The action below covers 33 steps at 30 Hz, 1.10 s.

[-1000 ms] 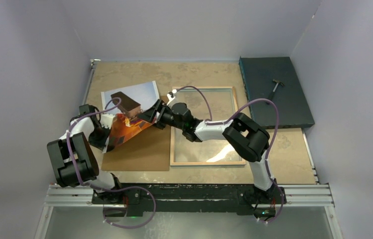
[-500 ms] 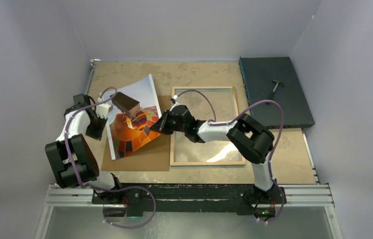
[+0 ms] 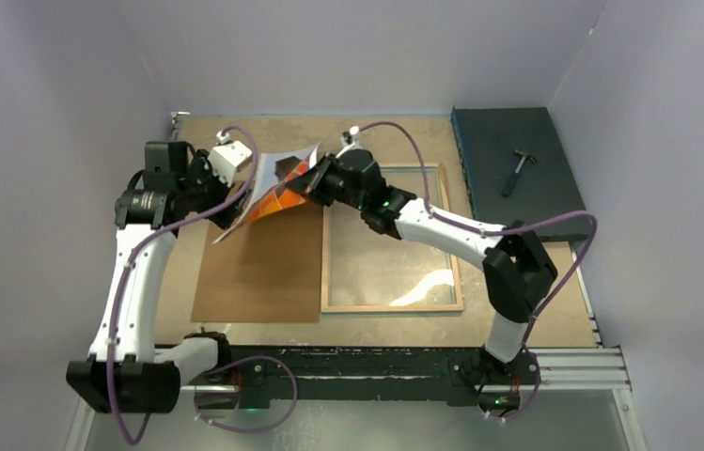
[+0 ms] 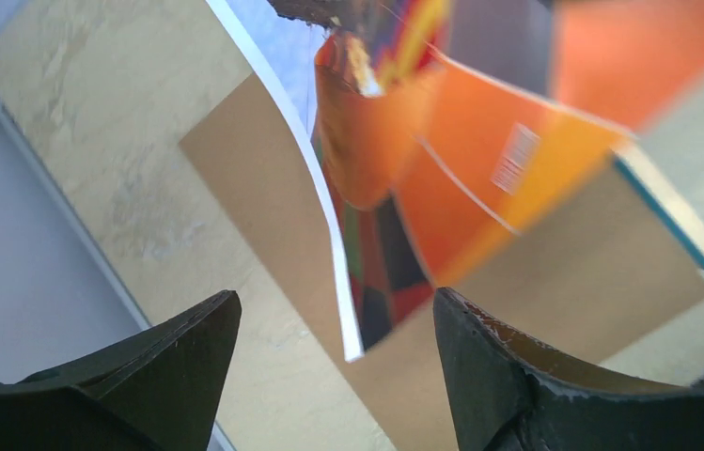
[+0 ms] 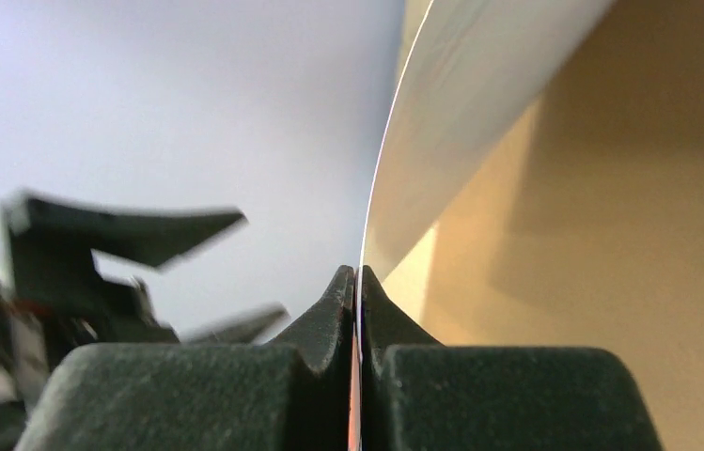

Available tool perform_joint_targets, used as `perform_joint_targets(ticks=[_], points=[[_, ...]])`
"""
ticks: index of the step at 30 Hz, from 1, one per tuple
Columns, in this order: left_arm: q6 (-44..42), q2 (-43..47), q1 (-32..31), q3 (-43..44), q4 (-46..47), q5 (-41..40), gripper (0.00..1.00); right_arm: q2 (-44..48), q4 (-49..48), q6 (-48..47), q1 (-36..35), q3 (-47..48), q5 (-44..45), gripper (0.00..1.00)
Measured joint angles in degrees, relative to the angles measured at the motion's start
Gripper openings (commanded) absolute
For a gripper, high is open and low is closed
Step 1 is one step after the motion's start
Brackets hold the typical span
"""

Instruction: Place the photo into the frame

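In the overhead view, the large paper print of a chequered red-orange hot-air balloon point(image 3: 268, 202) is now hanging in the air at the upper middle. A second ago it was sagging low over the plain brown backing board point(image 3: 258, 272) at centre left. It is curling strongly and showing part of its white back.

The right tool point(image 5: 357, 272) is pinching the print's thin edge, with the jaws closed flat on the paper. Overhead, that arm has swung from the centre up towards the upper middle. The left tool point(image 4: 336, 305) is standing wide, with nothing between its jaws. In its own wrist view the print's white border is hanging beyond the fingertips, apart from them. The left arm has also stretched upward along the left side, following the print.

The thin rectangular picture frame point(image 3: 393, 306) is lying on the tan mottled desk point(image 3: 376, 141) at centre right, with its pale wood side up. It is sitting just beside the backing board. The print is hovering past the frame's upper left corner, not over its opening.

The lift has probably freed the print from the board, but the insertion itself is not yet begun. With only one edge held, the sheet is likely to keep curling. It probably needs carrying rightward and lowering flat, perhaps with the left tool steadying the free edge.
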State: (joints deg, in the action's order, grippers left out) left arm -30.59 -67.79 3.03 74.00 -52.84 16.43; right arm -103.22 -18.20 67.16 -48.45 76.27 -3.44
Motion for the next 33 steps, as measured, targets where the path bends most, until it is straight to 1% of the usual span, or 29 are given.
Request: perform_joint_targets(ticks=[1,3,5,7,9,14,17,20,22,25,29,33], points=[[-0.1,1.9,-2.0,0.0,-0.5,1.2,0.77,0.9,1.0,0.7,0.5,1.2,0.5,0.00],[-0.5,4.8,-4.1,0.2,-1.7,2.9,0.80,2.8,2.7,2.4,1.4,3.1,1.5,0.00],[-1.0,6.8,-4.8,0.7,-2.9,4.6,0.82,4.7,4.0,3.1,2.0,3.9,2.7,0.00],[-1.9,8.0,-5.0,1.6,-3.6,5.3,0.83,6.2,6.1,1.4,2.3,5.4,5.1,0.00],[-2.9,8.9,-5.0,3.3,-4.4,5.2,0.83,6.9,9.7,-3.6,1.9,8.9,8.0,0.00],[-2.9,10.3,-5.0,5.4,-5.1,4.1,0.83,7.5,22.6,-21.8,-1.8,19.8,16.1,0.00],[-1.5,10.4,-5.0,5.2,-4.9,3.1,0.82,8.9,32.3,-32.3,-5.6,22.3,22.6,0.00],[0.6,10.0,-5.0,4.5,-4.5,1.5,0.81,9.4,42.1,-39.4,-10.1,22.4,30.1,0.00],[2.4,9.1,-5.0,4.0,-4.0,0.1,0.81,8.6,48.7,-42.9,-13.1,22.5,34.3,0.00],[4.5,8.1,-5.0,3.1,-2.9,-2.4,0.81,5.4,57.2,-45.4,-16.7,23.5,39.8,0.00],[6.5,7.8,-5.0,2.0,-1.8,-6.1,0.81,-2.8,69.5,-44.4,-21.0,26.7,49.1,0.00],[7.7,8.1,-5.0,1.6,-1.1,-9.0,0.81,-10.3,75.8,-43.3,-24.7,26.7,53.4,0.00]])
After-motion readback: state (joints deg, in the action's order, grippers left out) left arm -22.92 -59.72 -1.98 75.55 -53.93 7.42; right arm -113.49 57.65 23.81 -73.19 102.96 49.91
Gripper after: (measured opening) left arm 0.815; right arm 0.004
